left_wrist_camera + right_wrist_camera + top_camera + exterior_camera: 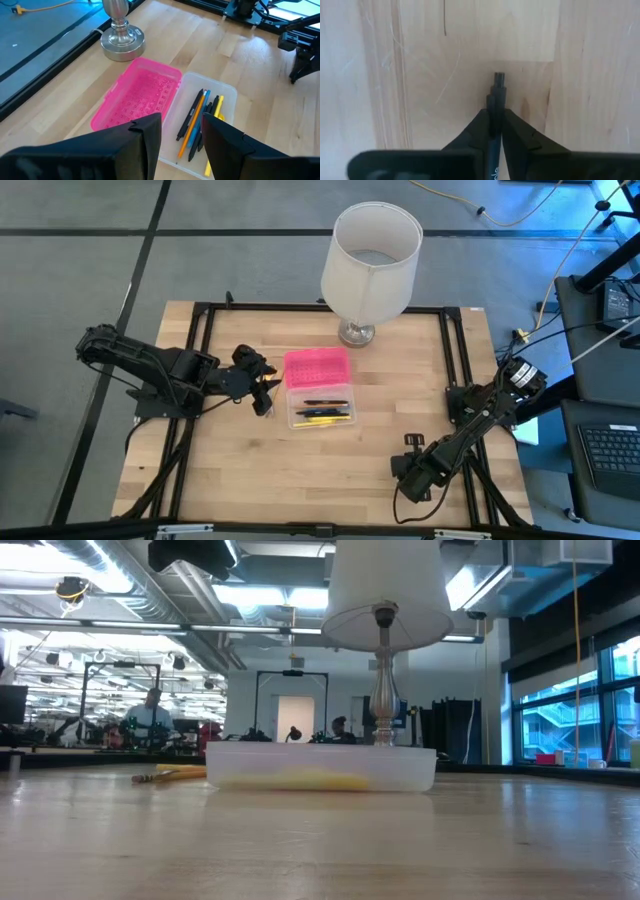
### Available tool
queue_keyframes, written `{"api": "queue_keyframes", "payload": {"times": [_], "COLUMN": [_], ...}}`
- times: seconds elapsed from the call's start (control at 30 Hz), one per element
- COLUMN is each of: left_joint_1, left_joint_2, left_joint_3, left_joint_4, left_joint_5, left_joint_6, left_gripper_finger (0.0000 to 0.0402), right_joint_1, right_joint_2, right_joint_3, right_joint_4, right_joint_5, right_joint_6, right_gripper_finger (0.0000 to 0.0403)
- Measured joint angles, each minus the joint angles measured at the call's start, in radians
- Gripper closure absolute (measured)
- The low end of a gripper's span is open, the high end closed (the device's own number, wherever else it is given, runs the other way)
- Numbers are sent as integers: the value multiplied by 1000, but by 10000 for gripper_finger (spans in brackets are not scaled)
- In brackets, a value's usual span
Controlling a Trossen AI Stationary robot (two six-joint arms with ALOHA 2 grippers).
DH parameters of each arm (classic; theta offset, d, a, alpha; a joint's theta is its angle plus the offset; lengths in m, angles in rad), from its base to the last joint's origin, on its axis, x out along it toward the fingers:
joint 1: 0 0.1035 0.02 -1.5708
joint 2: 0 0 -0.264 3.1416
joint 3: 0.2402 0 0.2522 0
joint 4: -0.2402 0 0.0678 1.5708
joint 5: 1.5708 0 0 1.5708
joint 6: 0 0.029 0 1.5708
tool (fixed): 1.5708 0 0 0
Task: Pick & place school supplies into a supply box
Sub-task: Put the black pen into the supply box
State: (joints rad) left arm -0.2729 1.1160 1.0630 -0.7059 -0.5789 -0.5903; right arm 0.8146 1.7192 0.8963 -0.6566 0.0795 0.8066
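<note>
The supply box lies open at the table's middle, its pink lid (316,367) flat on the far side of the clear tray (320,408). Dark pens (191,116) and yellow pencils (192,127) lie in the tray. In the low view a yellow pencil (168,777) lies on the table to the left of the tray (320,768). My left gripper (182,135) hovers open over the box's left side (262,393), touching nothing. My right gripper (410,468), near the table's front right, points down and is shut on a dark pen (497,95). My right gripper pinches the dark pen's barrel (495,117) between its two fingers, a short way back from the pen's end (499,77). The fingers come from above, pointing down, one on each long side of the pen. The pen runs level along the wooden tabletop.
A big white lamp (370,265) stands on its metal foot (122,40) at the table's far edge, just behind the pink lid. A black frame (455,350) runs along the table's sides. Bare wood (330,475) lies between the box and the near edge.
</note>
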Motion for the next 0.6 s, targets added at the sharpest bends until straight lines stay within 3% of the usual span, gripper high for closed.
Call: {"api": "queue_keyframes", "payload": {"times": [0.6], "left_joint_1": [0], "left_joint_2": [0], "left_joint_3": [0], "left_joint_4": [0], "left_joint_5": [-1], "left_joint_6": [2], "left_gripper_finger": [272], "right_joint_1": [-1], "right_joint_2": [5], "right_joint_3": [119], "right_joint_4": [-110], "right_joint_5": [20], "right_joint_6": [-56], "right_gripper_finger": [362]}}
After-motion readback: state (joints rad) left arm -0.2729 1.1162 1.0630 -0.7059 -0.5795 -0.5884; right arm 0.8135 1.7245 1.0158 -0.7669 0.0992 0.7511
